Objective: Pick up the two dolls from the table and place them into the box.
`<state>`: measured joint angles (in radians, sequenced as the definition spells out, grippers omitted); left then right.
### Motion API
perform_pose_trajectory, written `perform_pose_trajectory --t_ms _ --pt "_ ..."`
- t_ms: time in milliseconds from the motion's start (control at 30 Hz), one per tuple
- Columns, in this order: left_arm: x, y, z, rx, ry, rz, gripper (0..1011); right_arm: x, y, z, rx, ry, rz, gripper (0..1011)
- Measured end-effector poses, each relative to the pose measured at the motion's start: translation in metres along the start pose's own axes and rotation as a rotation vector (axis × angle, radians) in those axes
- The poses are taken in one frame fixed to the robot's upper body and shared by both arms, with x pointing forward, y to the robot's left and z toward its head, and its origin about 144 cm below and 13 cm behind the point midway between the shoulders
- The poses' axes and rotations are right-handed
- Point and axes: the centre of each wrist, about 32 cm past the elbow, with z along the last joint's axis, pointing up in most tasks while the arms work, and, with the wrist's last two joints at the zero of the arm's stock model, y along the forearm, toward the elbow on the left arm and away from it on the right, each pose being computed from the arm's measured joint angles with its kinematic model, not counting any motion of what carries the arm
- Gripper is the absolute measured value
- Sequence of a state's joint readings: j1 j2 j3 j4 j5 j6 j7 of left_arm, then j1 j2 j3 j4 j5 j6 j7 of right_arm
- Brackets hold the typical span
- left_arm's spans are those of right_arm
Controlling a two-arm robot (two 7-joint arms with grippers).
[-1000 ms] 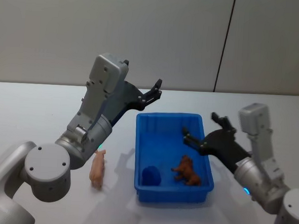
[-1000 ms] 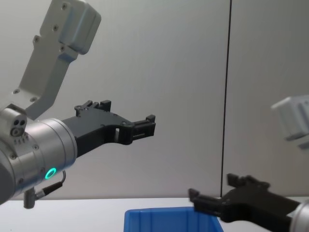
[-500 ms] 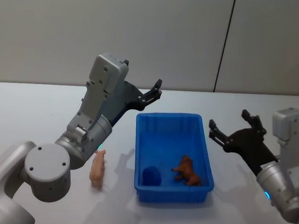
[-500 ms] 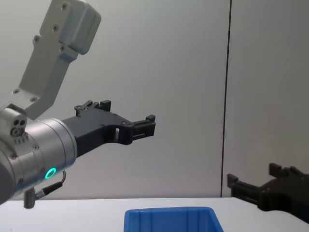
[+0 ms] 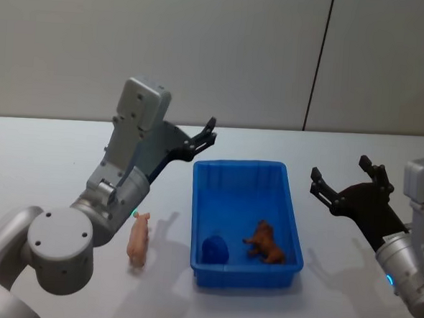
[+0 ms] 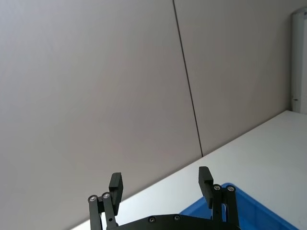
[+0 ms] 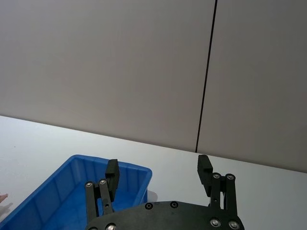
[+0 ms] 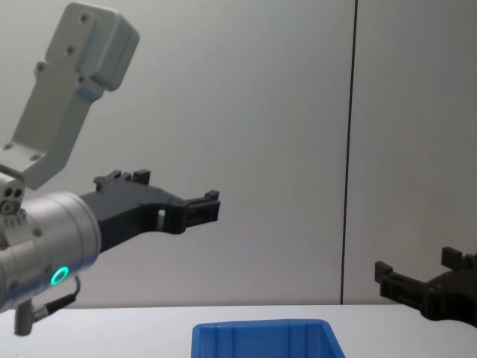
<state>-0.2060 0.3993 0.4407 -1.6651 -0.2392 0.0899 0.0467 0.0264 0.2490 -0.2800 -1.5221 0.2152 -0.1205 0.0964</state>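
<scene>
A brown animal doll (image 5: 266,242) lies in the blue box (image 5: 201,199) on the white table (image 5: 46,156), beside a dark blue lump (image 5: 214,249). A pink pig doll (image 5: 139,239) lies on the table left of the box. My left gripper (image 5: 202,137) hangs open and empty above the box's far left corner; the same gripper (image 6: 160,181) has its jaws spread in the left wrist view and also appears in the chest view (image 8: 201,209). My right gripper (image 5: 344,180) is open and empty, held right of the box, seen too in the right wrist view (image 7: 158,170).
A grey wall with a dark vertical seam (image 5: 317,61) stands behind the table. Bare tabletop lies to the left of the pink pig doll and to the right of the box (image 7: 57,196).
My right gripper has drawn back from above the box to the right, clear of its rim. My left gripper has shifted slightly left. The dolls have not moved.
</scene>
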Motion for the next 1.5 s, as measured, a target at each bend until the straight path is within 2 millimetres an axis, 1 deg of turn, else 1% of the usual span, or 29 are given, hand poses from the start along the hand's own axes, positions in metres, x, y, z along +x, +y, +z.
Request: perform_pose_trajectory --t_ms 267,633,1200,1500 --pt "0.0 0.009 -0.002 0.07 0.042 0.041 1001 0.001 -0.002 0.0 0.003 0.001 -0.011 1001" --pt "0.0 0.023 -0.009 0.191 0.11 0.084 1001 0.001 -0.003 0.0 0.006 0.002 -0.018 1001" --pt "-0.003 0.044 -0.029 0.361 0.188 0.107 1001 0.002 -0.004 0.0 0.007 0.002 -0.022 1001" --pt "-0.004 0.05 -0.042 0.425 0.213 0.1 1001 0.002 -0.004 0.0 0.007 0.002 -0.022 1001"
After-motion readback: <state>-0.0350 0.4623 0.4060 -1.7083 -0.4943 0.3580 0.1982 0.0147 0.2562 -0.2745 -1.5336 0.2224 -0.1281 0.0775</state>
